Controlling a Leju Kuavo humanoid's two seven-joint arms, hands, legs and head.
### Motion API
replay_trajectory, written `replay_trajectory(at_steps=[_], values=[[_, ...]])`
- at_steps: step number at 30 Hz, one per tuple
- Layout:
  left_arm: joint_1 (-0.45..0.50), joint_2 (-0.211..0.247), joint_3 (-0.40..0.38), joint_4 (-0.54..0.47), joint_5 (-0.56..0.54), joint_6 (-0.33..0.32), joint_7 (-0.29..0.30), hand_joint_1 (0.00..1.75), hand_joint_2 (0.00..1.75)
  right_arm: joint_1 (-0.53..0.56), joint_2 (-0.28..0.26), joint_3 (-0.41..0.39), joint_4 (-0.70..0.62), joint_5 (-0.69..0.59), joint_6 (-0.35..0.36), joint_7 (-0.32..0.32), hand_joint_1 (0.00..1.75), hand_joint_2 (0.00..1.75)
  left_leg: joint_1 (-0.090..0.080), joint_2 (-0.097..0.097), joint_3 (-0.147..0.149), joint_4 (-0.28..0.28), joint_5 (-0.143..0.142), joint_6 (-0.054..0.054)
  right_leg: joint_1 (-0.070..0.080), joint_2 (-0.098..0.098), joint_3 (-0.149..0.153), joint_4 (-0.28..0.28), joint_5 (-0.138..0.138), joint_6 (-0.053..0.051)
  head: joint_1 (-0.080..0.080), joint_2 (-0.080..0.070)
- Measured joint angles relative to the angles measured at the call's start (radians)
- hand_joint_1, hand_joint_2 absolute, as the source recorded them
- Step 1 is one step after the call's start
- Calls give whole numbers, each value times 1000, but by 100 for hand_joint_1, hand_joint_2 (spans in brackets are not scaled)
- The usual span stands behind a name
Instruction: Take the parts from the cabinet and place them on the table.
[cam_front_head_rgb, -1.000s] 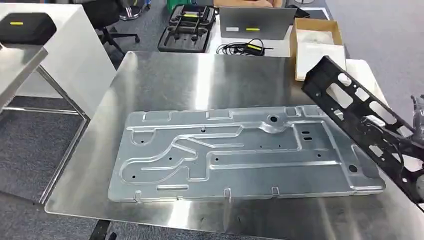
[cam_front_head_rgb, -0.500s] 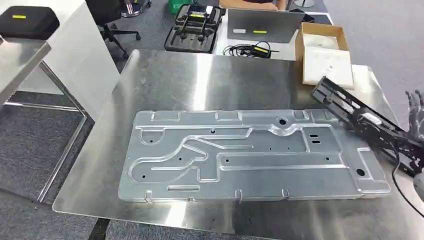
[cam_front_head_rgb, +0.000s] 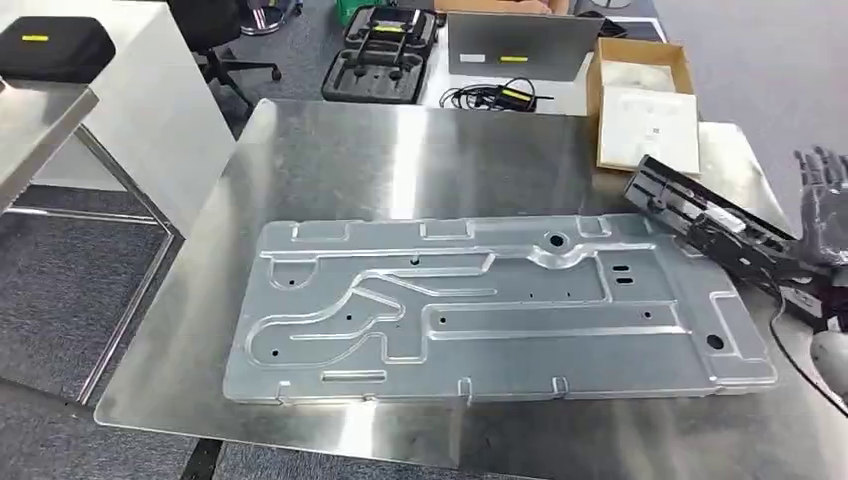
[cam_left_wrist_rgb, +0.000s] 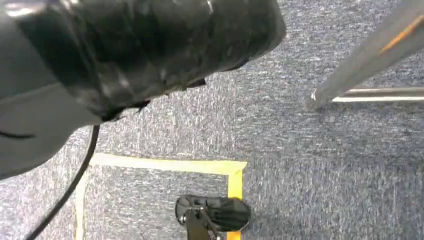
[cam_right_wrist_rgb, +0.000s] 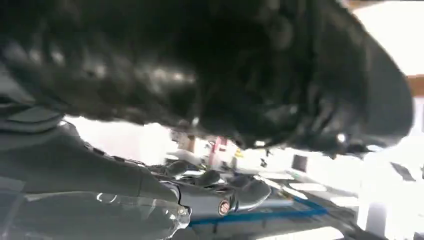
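Observation:
A black perforated bracket (cam_front_head_rgb: 705, 225) lies low at the right side of the steel table (cam_front_head_rgb: 400, 160), its near end overlapping the right end of a large silver stamped panel (cam_front_head_rgb: 480, 305) that lies flat in the middle. My right hand (cam_front_head_rgb: 822, 205) is at the table's right edge just beyond the bracket's near end, fingers raised and spread apart. I cannot tell whether it still touches the bracket. In the right wrist view that hand (cam_right_wrist_rgb: 215, 70) is a dark blur. My left hand (cam_left_wrist_rgb: 140, 45) hangs over the carpet, its fingers not readable.
Behind the table stand a cardboard box (cam_front_head_rgb: 640, 95) with white sheets, a grey laptop (cam_front_head_rgb: 510, 45), a cable (cam_front_head_rgb: 490, 95) and a black moulded case (cam_front_head_rgb: 375, 55). A white cabinet (cam_front_head_rgb: 150, 110) with a black pouch (cam_front_head_rgb: 50, 50) is at the left. A steel leg (cam_left_wrist_rgb: 365, 55) crosses the carpet.
The black bracket has come down from a raised, steeply tilted pose to lie low on the table's right side. My right hand's fingers have come into sight, spread. The camera shifted slightly.

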Motion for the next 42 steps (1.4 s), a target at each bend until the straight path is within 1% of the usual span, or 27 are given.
replay_trajectory(at_steps=[1, 3, 5, 7, 9, 10, 13, 15, 16, 17, 19, 20, 22, 24, 25, 26, 29, 30, 32, 34, 35, 36, 37, 38, 40, 41, 42], values=[[-1, 0, 0, 0, 0, 0, 0, 0, 0, -13, 4, 5, -15, 4, 2, 0, 0, 0, 0, 1, -14, 35, -28, -8, -1, -1, 0, 0, 1, -5, -7, 0], [-1, 0, 0, 0, 0, 1, 0, 0, 0, -27, 11, 16, -32, 6, 4, 0, 0, 0, 5, 2, -76, 172, -103, -18, 0, -3, -3, 0, 2, -8, -8, 0], [3, -1, 0, 0, 1, 2, 2, 0, 0, -32, 19, 25, -44, 6, 9, 0, 0, 0, 8, 2, -128, 284, -136, -22, 1, -5, -6, 1, 2, -8, -8, 0], [5, -2, 0, 0, 2, 2, 5, 0, 0, -40, 27, 35, -57, 11, 10, -3, 0, 0, 8, 2, -96, 224, -85, -19, 1, -6, -7, 4, 3, -8, -8, 0], [4, -2, 0, 0, 1, 3, 7, 0, 0, -60, 34, 45, -74, 20, 13, -8, 0, 0, 8, 2, -4, 52, -4, -7, 1, -6, -6, 6, 3, -8, -8, 0], [2, -1, 0, 0, 1, 3, 8, 0, 0, -72, 39, 51, -83, 23, 14, -8, 0, 0, 5, -1, 21, -6, -10, 1, 1, -6, -6, 5, 5, -4, -8, 0], [1, -1, 0, 0, 1, 11, 9, 0, 0, -96, 51, 74, -102, 31, 33, -9, 0, 0, -2, -1, 20, -11, 2, 7, 2, -4, -9, -2, 16, 13, -8, 0], [3, -2, 0, 0, 0, 16, 13, 0, 0, -106, 53, 86, -114, 34, 37, -9, 0, 0, 9, 2, 26, -35, 22, 23, 6, -5, -9, -6, 16, 26, -7, 0], [2, -3, 0, 0, -1, 18, 13, 0, 0, -115, 55, 92, -116, 35, 37, -9, 0, 0, 7, 3, 25, -42, 30, 27, 3, -4, -14, 11, -9, 26, -6, 0], [1, -3, 0, 0, -1, 19, 13, 0, 0, -126, 57, 98, -116, 36, 39, -7, 0, 0, 6, 3, 20, -43, 35, 35, 4, -3, -32, 63, -57, 24, -5, 0], [2, -5, 0, 0, -1, 21, 14, 0, 0, -130, 61, 110, -118, 36, 42, -7, 0, 0, 3, 3, 10, -40, 40, 40, 4, -3, -82, 210, -139, 27, -5, 0], [3, -5, 0, 0, -1, 21, 15, 0, 0, -129, 64, 119, -118, 36, 45, -7, 0, 0, 1, 3, 3, -37, 43, 42, 4, -3, -99, 265, -157, 29, -5, 0], [5, -8, 0, 0, -1, 22, 16, 0, 0, -132, 71, 133, -118, 36, 45, -7, 0, 0, 0, 2, -11, -28, 47, 39, 4, -3, -69, 237, -122, 29, -5, 0], [6, -9, 0, 0, -1, 22, 18, 0, 0, -140, 73, 145, -118, 36, 45, -7, 0, 0, 1, 2, -25, -12, 47, 37, 3, -4, 32, 76, -52, 27, -5, 0], [7, -9, 0, 0, 0, 22, 18, 0, 0, -145, 74, 151, -118, 36, 44, -7, 0, 0, 0, 2, -32, -4, 48, 35, 4, -4, 67, 2, -69, 22, -5, 0], [7, -9, 0, 0, 0, 22, 18, 0, 0, -145, 75, 157, -119, 36, 42, -6, 0, 0, -3, 1, -38, -3, 52, 27, 14, -2, 64, 10, -50, 19, -6, 0], [15, -9, 0, 0, 0, 22, 27, 0, 0, -143, 77, 169, -120, 36, 34, 21, 0, 0, -1, 0, -41, -5, 67, 8, 19, -2, 54, 3, -44, 4, -6, 0], [17, -8, 0, 0, 0, 23, 32, 0, 0, -141, 78, 172, -120, 34, 28, 35, 0, 0, -5, -4, -45, -3, 69, 4, 7, -4, 51, -6, -34, -6, -4, 0], [19, -9, 0, 0, 0, 24, 40, 0, 0, -141, 81, 172, -120, 11, 3, 63, 0, 0, 2, 0, -72, 56, -6, -13, 5, -7, 35, -8, -18, -20, -10, 0], [19, -9, 0, 0, 0, 27, 45, 0, 0, -133, 88, 172, -119, -43, -37, 83, 0, 0, 10, 0, -119, 199, -102, -24, 5, -8, 15, -8, -3, -25, -10, 0], [20, -9, 0, 0, 0, 27, 45, 0, 0, -128, 92, 170, -118, -88, -61, 84, 0, 0, 13, 0, -135, 257, -127, -29, 5, -8, 4, -7, 4, -24, -11, 0], [20, -9, 0, 0, 3, 28, 45, 0, 0, -121, 98, 165, -116, -165, -90, 85, 0, 0, 14, 0, -135, 281, -127, -31, 4, -8, -6, -6, 11, -22, -11, 0], [20, -9, 0, 0, 8, 29, 43, 0, 0, -119, 104, 160, -115, -249, -122, 87, 0, 0, 16, 0, -111, 262, -107, -33, 3, -8, -17, -4, 18, -20, -11, 0], [19, -9, 0, 0, 9, 29, 41, 0, 0, -120, 108, 156, -113, -326, -157, 90, 0, 0, 17, 0, -65, 198, -74, -34, 1, -7, -27, -2, 24, -16, -11, 0], [18, -9, 0, 0, 10, 29, 35, 0, 0, -126, 111, 146, -112, -442, -227, 93, 0, 0, 18, 0, 57, 25, -34, -30, -1, -7, -38, 2, 33, -6, -11, 0], [15, -8, 0, 0, 11, 29, 33, 0, 0, -127, 113, 137, -112, -488, -259, 93, 0, 0, 14, -2, 86, -25, -56, -23, 1, -7, -43, 3, 37, 1, -11, 0], [16, -8, 0, 0, 12, 29, 29, 0, 0, -131, 115, 131, -112, -526, -297, 91, 0, 0, 8, -4, 73, -12, -37, -13, 0, -9, -39, -2, 44, 8, -8, 0]])
